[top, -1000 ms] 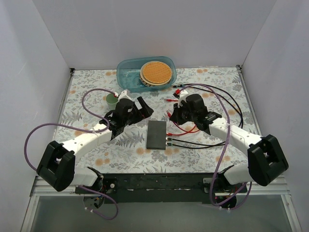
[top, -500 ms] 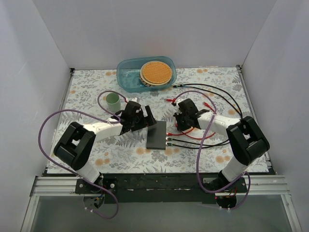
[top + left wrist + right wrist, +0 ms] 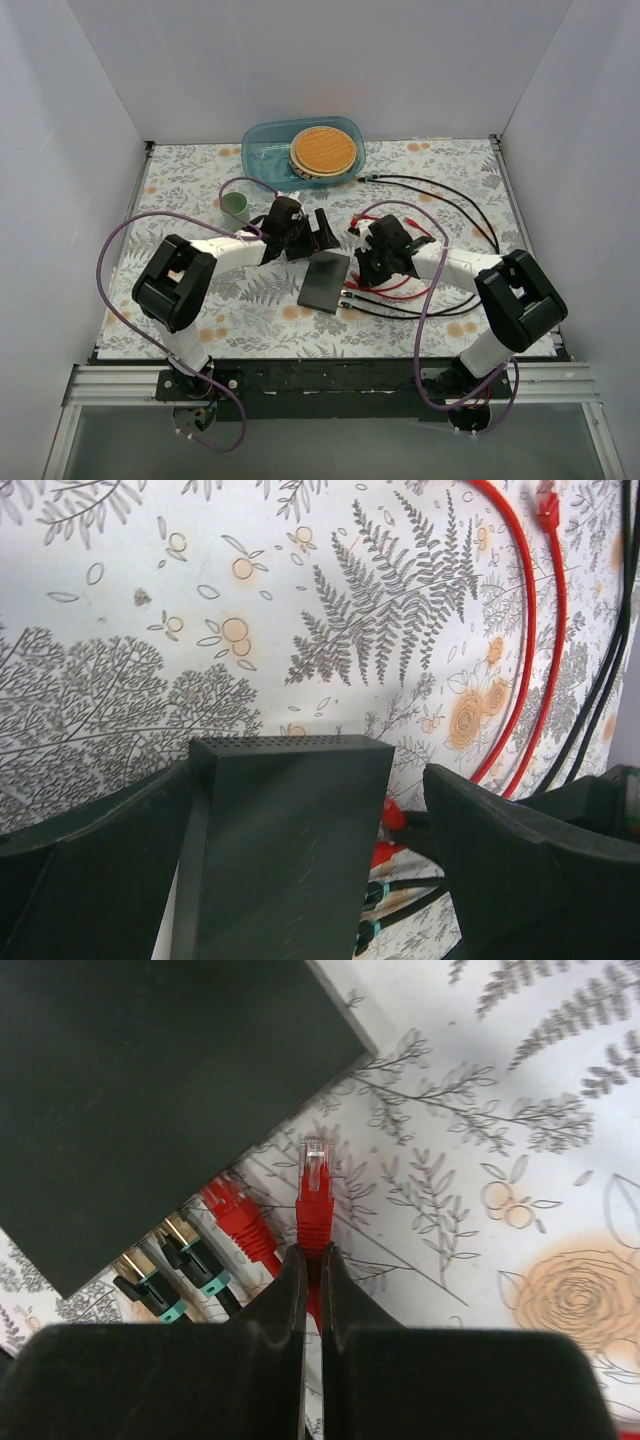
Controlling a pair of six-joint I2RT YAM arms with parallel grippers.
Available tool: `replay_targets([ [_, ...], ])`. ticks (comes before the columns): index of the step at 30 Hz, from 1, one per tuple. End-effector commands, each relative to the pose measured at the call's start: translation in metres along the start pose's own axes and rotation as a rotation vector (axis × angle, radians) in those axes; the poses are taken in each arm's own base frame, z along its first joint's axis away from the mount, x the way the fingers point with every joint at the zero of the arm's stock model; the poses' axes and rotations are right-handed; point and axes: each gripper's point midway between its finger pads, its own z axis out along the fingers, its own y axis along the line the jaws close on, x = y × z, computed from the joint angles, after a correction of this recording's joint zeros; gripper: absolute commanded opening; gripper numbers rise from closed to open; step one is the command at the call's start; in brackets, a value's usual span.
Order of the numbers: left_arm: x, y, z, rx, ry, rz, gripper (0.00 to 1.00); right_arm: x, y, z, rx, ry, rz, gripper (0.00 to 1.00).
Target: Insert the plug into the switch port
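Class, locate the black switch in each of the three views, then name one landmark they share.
Top external: switch just below centre.
Left wrist: switch at bottom centre.
Right wrist: switch filling the upper left.
Shared landmark: the teal-tipped black plugs at its edge.

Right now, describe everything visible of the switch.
The switch is a flat, matte-black rectangular box, faintly scratched, with tiny vent holes along one end. It lies flat and skewed on the floral cover. One red and two black plugs sit in its right edge. The open left tool straddles its far end.
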Motion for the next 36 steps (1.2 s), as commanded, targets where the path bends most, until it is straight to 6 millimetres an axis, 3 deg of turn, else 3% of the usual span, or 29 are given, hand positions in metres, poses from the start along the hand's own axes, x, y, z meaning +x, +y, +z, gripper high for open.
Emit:
replay_targets([
  [1, -0.012, -0.026, 0.003, 0.094, 0.008, 0.034, 0.96, 0.010, 0.024, -0.005, -0.093, 0.034, -0.021, 0.01],
  [5, -0.013, -0.026, 0.009, 0.084, 0.032, 0.042, 0.97, 0.009, 0.023, -0.003, -0.082, 0.036, -0.032, 0.01],
  [13, -0.006, -0.007, 0.001, 0.010, 0.029, 0.036, 0.98, 0.004, 0.020, -0.010, -0.050, 0.006, -0.054, 0.01],
  [22, 0.003, 0.007, -0.007, -0.027, 0.021, 0.026, 0.89, -0.002, 0.026, -0.014, -0.073, -0.027, -0.079, 0.01],
  [36, 0.013, -0.002, -0.012, 0.045, 0.052, 0.032, 0.81, -0.007, 0.042, -0.005, -0.135, -0.060, -0.136, 0.01],
])
